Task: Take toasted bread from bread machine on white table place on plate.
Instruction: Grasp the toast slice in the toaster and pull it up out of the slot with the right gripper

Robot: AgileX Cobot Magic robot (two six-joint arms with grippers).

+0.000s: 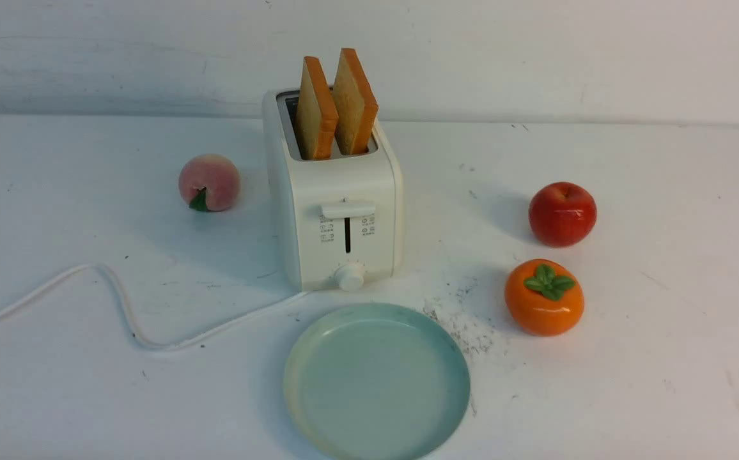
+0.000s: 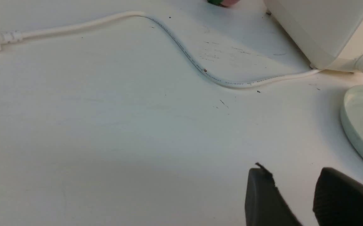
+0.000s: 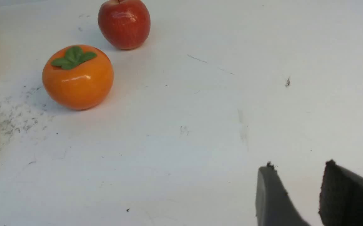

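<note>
Two slices of toasted bread stand upright in the slots of the white bread machine (image 1: 337, 217): the left slice (image 1: 315, 110) and the right slice (image 1: 355, 102). The pale blue-green plate (image 1: 309, 383) lies empty in front of it on the white table (image 1: 663, 358). Neither gripper shows in the front view. My left gripper (image 2: 293, 171) is open and empty over bare table, with the bread machine's corner (image 2: 316, 25) and the plate's rim (image 2: 352, 135) beyond it. My right gripper (image 3: 297, 166) is open and empty above bare table.
A peach (image 1: 209, 182) sits left of the bread machine. A red apple (image 1: 562, 213) and an orange persimmon (image 1: 544, 297) sit to its right; both show in the right wrist view (image 3: 124, 23) (image 3: 78, 78). The white cord (image 1: 120, 306) snakes left across the table.
</note>
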